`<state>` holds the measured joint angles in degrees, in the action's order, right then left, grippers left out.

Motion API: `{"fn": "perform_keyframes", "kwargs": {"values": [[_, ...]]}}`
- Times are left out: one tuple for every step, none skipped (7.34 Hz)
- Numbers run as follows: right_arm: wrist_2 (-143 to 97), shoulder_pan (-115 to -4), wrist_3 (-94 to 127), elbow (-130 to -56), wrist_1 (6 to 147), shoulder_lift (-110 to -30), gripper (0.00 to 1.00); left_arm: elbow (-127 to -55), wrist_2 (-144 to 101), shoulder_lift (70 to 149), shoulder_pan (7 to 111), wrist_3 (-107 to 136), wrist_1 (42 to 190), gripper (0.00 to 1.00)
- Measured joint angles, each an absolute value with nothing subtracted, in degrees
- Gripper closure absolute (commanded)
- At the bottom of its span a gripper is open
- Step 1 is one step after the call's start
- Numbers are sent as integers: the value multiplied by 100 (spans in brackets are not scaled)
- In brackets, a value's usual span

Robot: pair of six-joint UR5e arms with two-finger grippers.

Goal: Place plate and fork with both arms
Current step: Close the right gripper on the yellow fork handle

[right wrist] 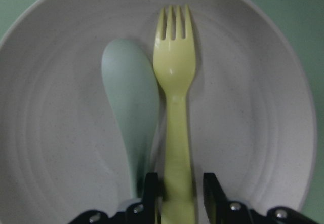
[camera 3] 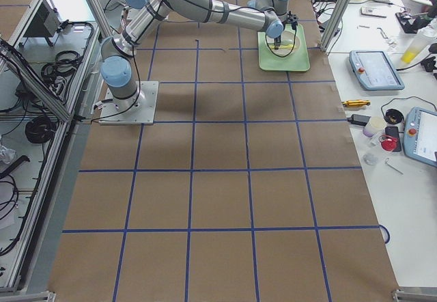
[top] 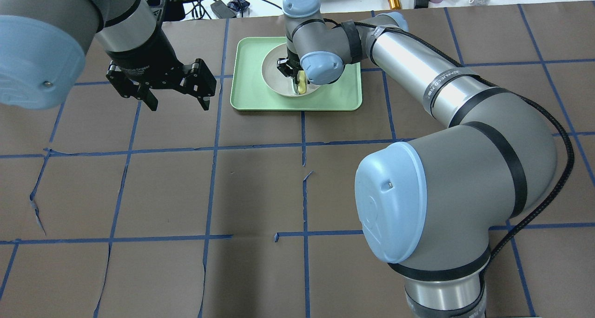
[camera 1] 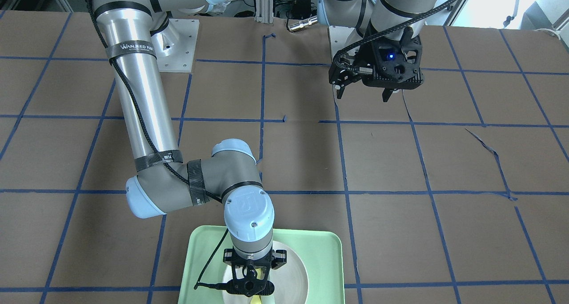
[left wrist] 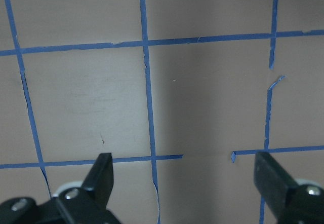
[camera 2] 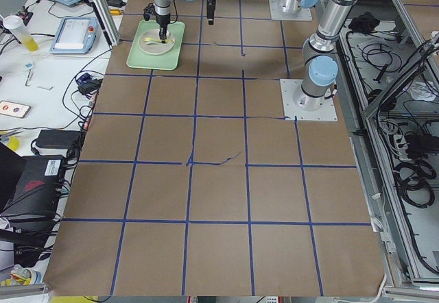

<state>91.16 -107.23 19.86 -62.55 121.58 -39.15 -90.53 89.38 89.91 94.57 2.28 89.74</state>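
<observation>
Right end effector (right wrist: 178, 183) straddles fork (right wrist: 174, 72), perhaps touching; spoon (right wrist: 129, 92) crowds its edge.

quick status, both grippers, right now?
Left gripper: open, holding nothing.
Right gripper: jaws close on either side of the fork handle; whether they are clamped on it cannot be told.

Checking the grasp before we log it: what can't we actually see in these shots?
1. Fork handle end: right wrist view, cut off by the bottom edge between the right gripper fingers; contact unclear.
2. Spoon handle: same view, hidden behind a finger.
3. Plate contents: front-facing view, covered by the right arm; side views, too small.
</observation>
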Motion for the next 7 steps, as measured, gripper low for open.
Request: {"fn": "perform_keyframes", "kwargs": {"values": [[9122,-10723,1986,-6260,12158,-3908,70,-9053,8938,8991,9457,229,8974,0],[9134,-10723,1986,-6261,12158,-3910,77,-9053,8938,8991,9457,229,8974,0],[9149,-10723,1986,-6263,12157,-3911,75,-9053,8939,8991,9457,229,8974,0],[9154,-10723,1986,-6266,12155,-3912,77,-9053,8938,8991,9457,228,8974,0],[9157,-10723,1987,-6272,12155,-3916,83,-9053,8938,8990,9457,229,8974,0],[9158,-10722,1986,-6280,12155,-3918,80,-9053,8938,8986,9457,229,8974,0],[9152,-10723,1986,-6285,12155,-3919,69,-9053,8938,8984,9457,228,8974,0]]}}
